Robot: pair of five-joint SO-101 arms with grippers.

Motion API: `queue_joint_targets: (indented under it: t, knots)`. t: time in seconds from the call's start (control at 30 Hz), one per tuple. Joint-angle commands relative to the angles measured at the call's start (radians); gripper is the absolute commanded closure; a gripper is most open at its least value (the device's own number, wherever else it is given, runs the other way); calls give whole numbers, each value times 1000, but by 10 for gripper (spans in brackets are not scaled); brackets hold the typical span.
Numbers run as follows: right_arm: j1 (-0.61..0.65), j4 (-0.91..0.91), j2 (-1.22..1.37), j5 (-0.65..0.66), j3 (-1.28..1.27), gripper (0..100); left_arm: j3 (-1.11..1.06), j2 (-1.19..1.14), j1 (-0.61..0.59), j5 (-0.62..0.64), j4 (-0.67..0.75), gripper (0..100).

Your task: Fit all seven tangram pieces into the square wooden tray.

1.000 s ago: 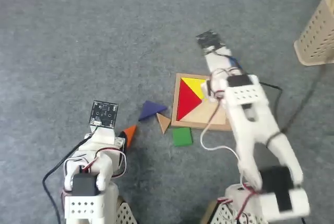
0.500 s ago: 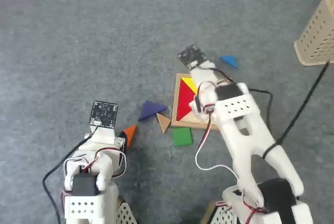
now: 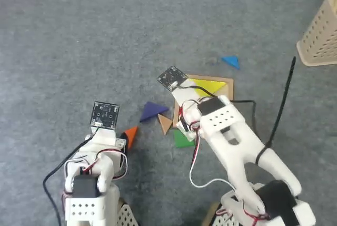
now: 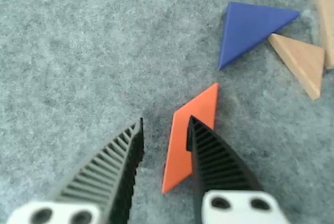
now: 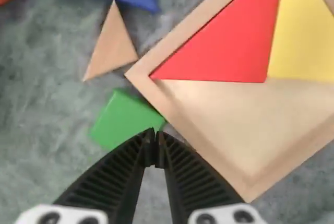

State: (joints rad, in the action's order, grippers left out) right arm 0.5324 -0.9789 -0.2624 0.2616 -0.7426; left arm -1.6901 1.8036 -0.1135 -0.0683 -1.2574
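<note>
At the far left, the left gripper [image 4: 166, 125] hangs low over the carpet with its fingers spread. The orange parallelogram [image 3: 130, 133] lies partly under one finger rather than squarely in the gap. Seen from above, its long axis runs about 1 to 7 o'clock, so the jaws would need to cross its short width. At its 1 o'clock is the dark blue triangle [image 3: 154, 111], and just beside that is the plain wooden triangle [image 3: 165, 124], both loose on the carpet.

Next is the green square [image 5: 122, 122], lying against the outside of the tray [image 3: 210, 77] at the tray's 7 o'clock corner. The right gripper [image 5: 155, 141] sits over the square's tray-side edge, fingers closed tip to tip with apparently nothing held, though the tips hide the contact. This arm is much the nearer to the square and would have to open before grasping it.

Inside the tray, the red triangle [image 5: 229, 41] and yellow triangle [image 5: 302, 20] are seated. A small blue triangle [image 3: 230, 61] lies apart at the tray's 1 o'clock.
</note>
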Motion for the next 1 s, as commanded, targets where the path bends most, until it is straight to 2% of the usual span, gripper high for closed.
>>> queue_joint_targets:
  t: [0.0, 0.33, 0.47, 0.73, 0.97]
  knots:
    - [-76, 45, -62, -8, -14, 992, 5, 15, 0, 5, -6, 867]
    - [-65, 186, -62, -6, -127, 992, 5, 15, 0, 5, -6, 867]
    - [19, 240, -54, -8, -127, 992, 5, 15, 0, 5, -6, 867]
    - [232, 490, -51, -8, -170, 992, 5, 15, 0, 5, -6, 867]
    - [262, 602, -50, -6, -166, 992, 5, 15, 0, 5, -6, 867]
